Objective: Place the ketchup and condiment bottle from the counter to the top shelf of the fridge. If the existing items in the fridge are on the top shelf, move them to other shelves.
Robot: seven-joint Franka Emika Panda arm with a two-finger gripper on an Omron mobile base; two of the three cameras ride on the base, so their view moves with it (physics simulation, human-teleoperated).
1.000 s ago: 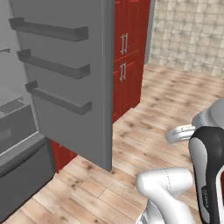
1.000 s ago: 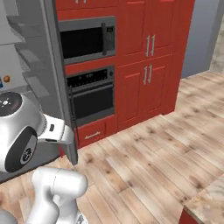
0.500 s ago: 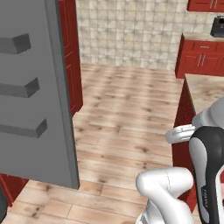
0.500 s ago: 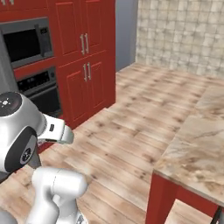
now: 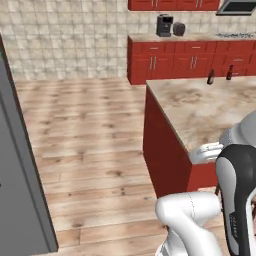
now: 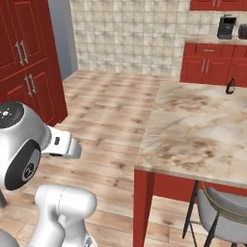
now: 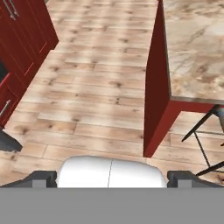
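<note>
The counter (image 5: 210,107) is a marbled island on red fronts at the right; it also shows in the right base view as the counter (image 6: 198,130). At its far edge stand the dark maroon ketchup (image 5: 211,77) and, to its right, the slimmer reddish condiment bottle (image 5: 230,73). The ketchup (image 6: 231,86) also appears in the right base view. My gripper (image 7: 112,179) is open, its fingertips (image 7: 41,178) wide apart with nothing between them, over the wooden floor and well short of the bottles. A grey slab of the fridge (image 5: 20,175) stands at the left edge. The top shelf and the existing items are out of view.
A back counter on red cabinets (image 5: 170,62) carries a coffee machine (image 5: 164,25) and a toaster (image 5: 179,28). A grey stool (image 6: 222,212) is tucked at the island's near side. Tall red cabinets (image 6: 24,62) line the left. Wooden floor lies between.
The whole picture has swung right: the base has turned away from the open fridge and wall ovens toward the island counter. The gripper stays open.
</note>
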